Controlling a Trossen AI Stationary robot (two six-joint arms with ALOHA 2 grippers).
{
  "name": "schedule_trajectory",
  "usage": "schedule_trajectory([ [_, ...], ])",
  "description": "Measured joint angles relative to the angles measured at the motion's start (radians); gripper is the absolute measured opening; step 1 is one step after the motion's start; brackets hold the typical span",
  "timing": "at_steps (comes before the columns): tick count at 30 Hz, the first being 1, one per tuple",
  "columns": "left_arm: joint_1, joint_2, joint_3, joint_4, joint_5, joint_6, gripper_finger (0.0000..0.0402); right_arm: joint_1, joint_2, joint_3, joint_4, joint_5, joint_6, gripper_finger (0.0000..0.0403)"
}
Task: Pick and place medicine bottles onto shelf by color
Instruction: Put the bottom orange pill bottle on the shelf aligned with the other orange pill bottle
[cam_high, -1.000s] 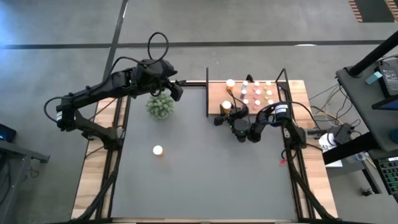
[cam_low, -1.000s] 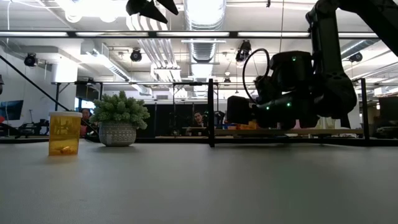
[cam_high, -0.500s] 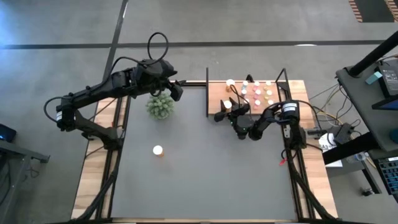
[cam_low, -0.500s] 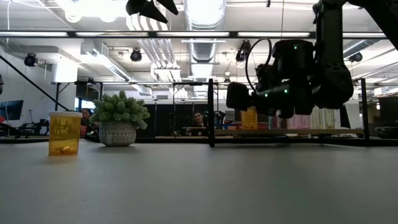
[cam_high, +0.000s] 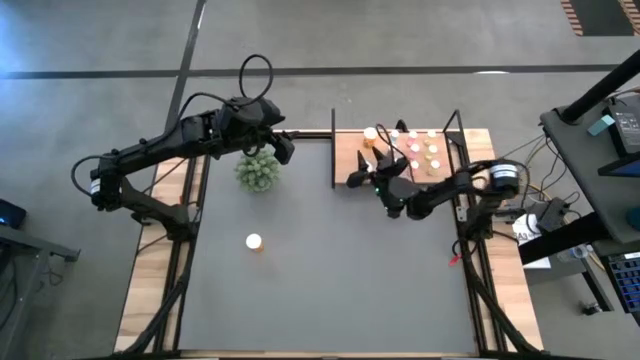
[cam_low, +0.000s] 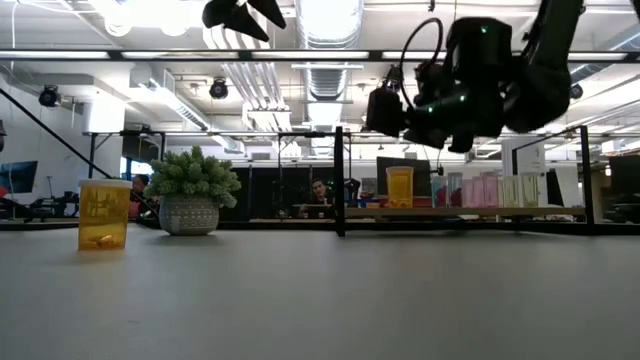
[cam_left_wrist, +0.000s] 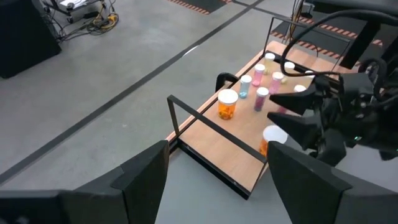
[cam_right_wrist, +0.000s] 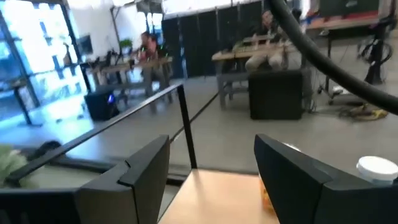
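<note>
- Bottles (cam_high: 415, 148) stand in rows on the shelf (cam_high: 347, 158) at the counter's far right corner: pinks and others toward the right end, two orange ones nearer the left end.
- One orange bottle (cam_low: 400, 186) now stands free on the shelf's front strip; a second ago the right claw (cam_high: 368, 178) was low over that spot with its fingers already apart.
- That claw has since lifted clear, and in the low view it hangs well above the shelf, fingers (cam_right_wrist: 140, 174) apart with nothing between them.
- My reading: this placement is done, and the orange lands beside its own colour (cam_left_wrist: 227, 104), so the sorting holds.
- Still to fetch: one orange bottle (cam_high: 254, 242) alone on the open counter, left of centre, well apart from the shelf.
- Left claw (cam_high: 285, 146) waits over the far edge by the plant (cam_high: 258, 170), unmoved, fingers (cam_left_wrist: 143, 173) spread and empty.
- Next move probably means crossing the counter to that stray bottle, which stands nearer the left arm.
</note>
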Motion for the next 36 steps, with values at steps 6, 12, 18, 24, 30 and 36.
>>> schedule_trajectory([
  [6,0.000,-0.006,0.000,0.000,0.000,0.000,0.0255,0.000,-0.242,0.076,-0.691,-0.175,0.263,0.0226],
  [12,0.000,-0.007,0.000,0.000,0.000,0.007,0.0255,-0.002,-0.420,0.303,-1.466,-0.376,0.361,0.0215],
  [18,0.000,-0.007,0.000,0.001,0.000,0.007,0.0255,-0.019,-0.458,0.481,-1.807,-0.645,0.433,0.0183],
  [24,0.000,-0.007,0.000,0.003,0.000,0.007,0.0255,-0.063,-0.415,0.527,-1.907,-0.760,0.539,0.0166],
  [30,0.000,-0.007,0.000,0.003,0.000,0.005,0.0255,-0.110,-0.346,0.477,-1.923,-0.885,0.579,0.0146],
  [36,0.000,-0.007,0.000,0.005,0.000,0.003,0.0255,-0.153,-0.260,0.487,-1.917,-0.892,0.582,0.0122],
])
